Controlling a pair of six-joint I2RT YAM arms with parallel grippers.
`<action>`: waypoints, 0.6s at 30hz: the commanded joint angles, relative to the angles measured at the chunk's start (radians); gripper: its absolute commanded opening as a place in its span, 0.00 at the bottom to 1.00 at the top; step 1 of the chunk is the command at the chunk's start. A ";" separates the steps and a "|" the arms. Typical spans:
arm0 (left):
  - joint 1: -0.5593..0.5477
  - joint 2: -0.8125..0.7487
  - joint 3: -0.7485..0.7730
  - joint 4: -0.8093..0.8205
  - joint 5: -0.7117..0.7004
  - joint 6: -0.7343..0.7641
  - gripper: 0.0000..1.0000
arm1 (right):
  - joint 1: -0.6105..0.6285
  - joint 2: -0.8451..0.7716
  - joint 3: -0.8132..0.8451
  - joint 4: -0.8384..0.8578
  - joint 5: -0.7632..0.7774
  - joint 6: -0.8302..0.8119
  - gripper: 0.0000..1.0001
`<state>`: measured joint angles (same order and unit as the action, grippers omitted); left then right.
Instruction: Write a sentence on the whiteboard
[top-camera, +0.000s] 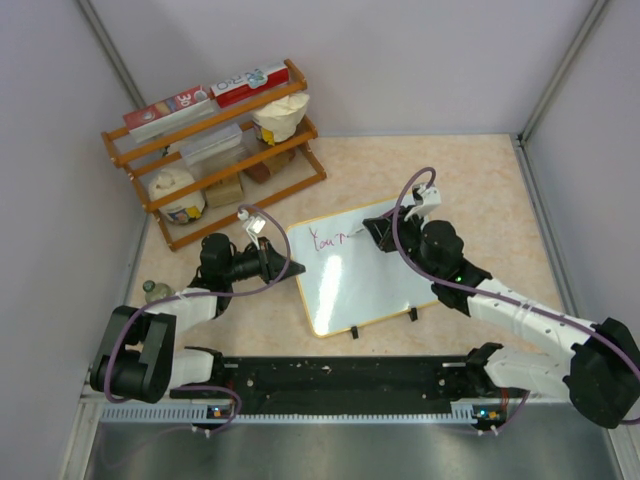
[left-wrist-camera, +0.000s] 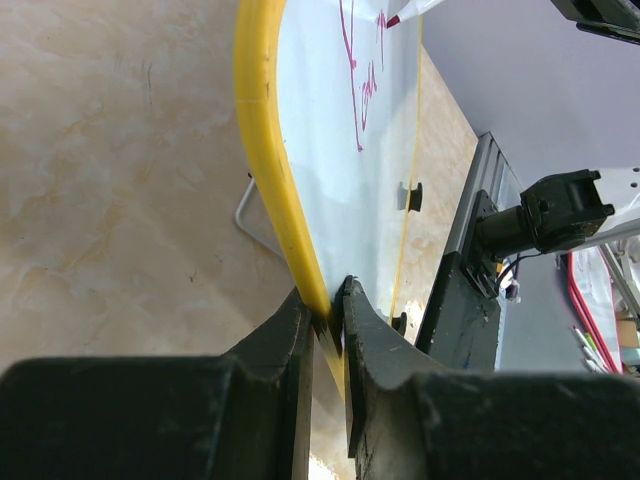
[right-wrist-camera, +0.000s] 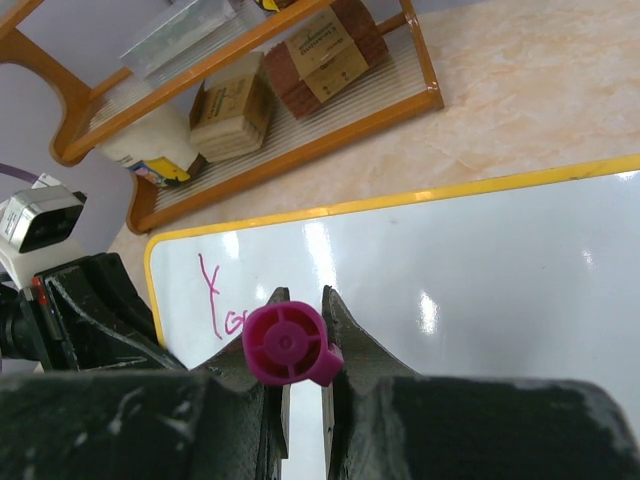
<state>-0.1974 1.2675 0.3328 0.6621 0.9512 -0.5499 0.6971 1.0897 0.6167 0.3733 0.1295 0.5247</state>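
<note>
The whiteboard (top-camera: 355, 275) stands at a slant between the two claws. The left gripper (left-wrist-camera: 328, 305) pinches its yellow rim, jaws narrow on that edge. If the pinch slips, the board could swivel under a pen stroke and smear the magenta letters just ahead of the right gripper (right-wrist-camera: 300, 300). That claw is closed on a magenta marker (right-wrist-camera: 287, 344); if it is pressed hard or tilted, it could slide in the jaws and skip. Pale walls (top-camera: 60, 150) close in around both claws. The marbled table (top-camera: 470, 180) beneath looks smooth and probably offers little grip. A wooden rack (top-camera: 215, 150) stands beyond the left claw.
</note>
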 joint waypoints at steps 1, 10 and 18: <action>-0.002 0.000 0.008 0.007 -0.038 0.084 0.00 | -0.007 0.006 0.025 0.019 0.018 -0.015 0.00; -0.002 0.003 0.008 0.007 -0.037 0.082 0.00 | -0.019 -0.008 0.018 -0.019 0.055 -0.025 0.00; -0.002 0.000 0.008 0.007 -0.038 0.084 0.00 | -0.024 -0.007 0.037 -0.034 0.081 -0.022 0.00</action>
<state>-0.1974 1.2675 0.3328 0.6617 0.9489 -0.5499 0.6949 1.0885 0.6174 0.3660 0.1493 0.5251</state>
